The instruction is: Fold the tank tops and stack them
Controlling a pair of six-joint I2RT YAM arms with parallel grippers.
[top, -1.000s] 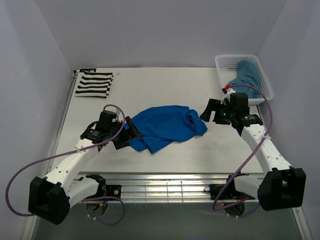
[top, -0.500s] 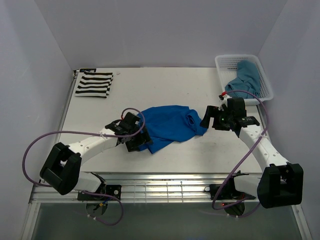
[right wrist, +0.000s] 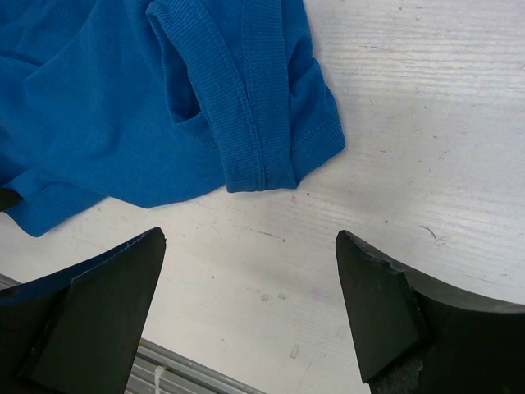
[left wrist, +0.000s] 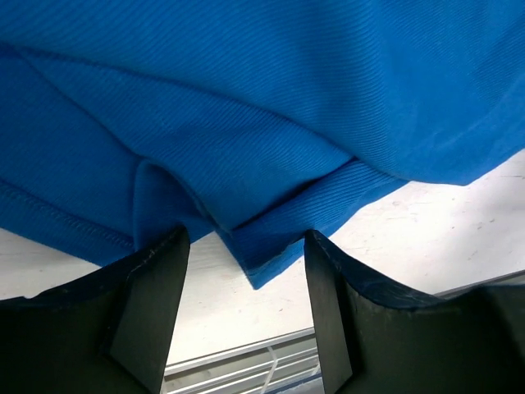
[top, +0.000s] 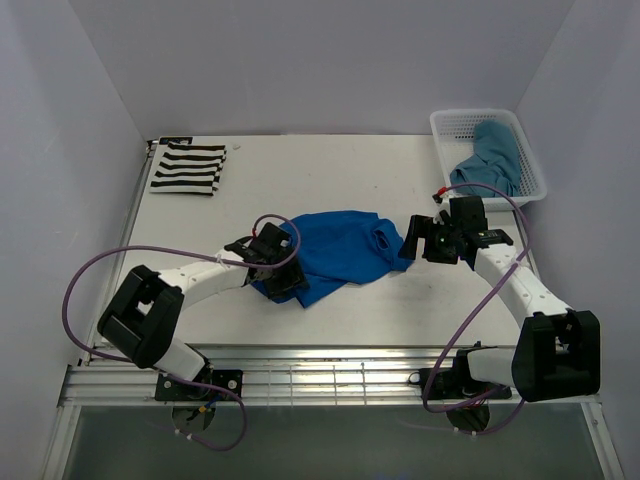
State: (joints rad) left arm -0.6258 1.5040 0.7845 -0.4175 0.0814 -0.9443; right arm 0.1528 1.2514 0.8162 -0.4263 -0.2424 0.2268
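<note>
White counter (top: 330, 170) carries the royal blue tank top (top: 340, 255), which lies crumpled at its middle, spread between the two arms. The left jaws stand at the top's near-left edge, low over the counter. In the left wrist view the two fingers (left wrist: 148, 312) are parted and pinch nothing. A folded corner of the blue hem reaches into the gap between them, its tip about midway, and neither finger clearly touches it. The right jaws are spread wide at the top's right end. In the right wrist view they frame bare counter, and the ribbed strap loop of the blue top lies just beyond the gap, apart from both fingers. The striped tank top (top: 188, 168), black and white, lies folded flat at the far left corner of the counter, well apart from both arms. The teal tank top (top: 495, 150) sits bunched in the white mesh basket (top: 442, 140) at the far right.
</note>
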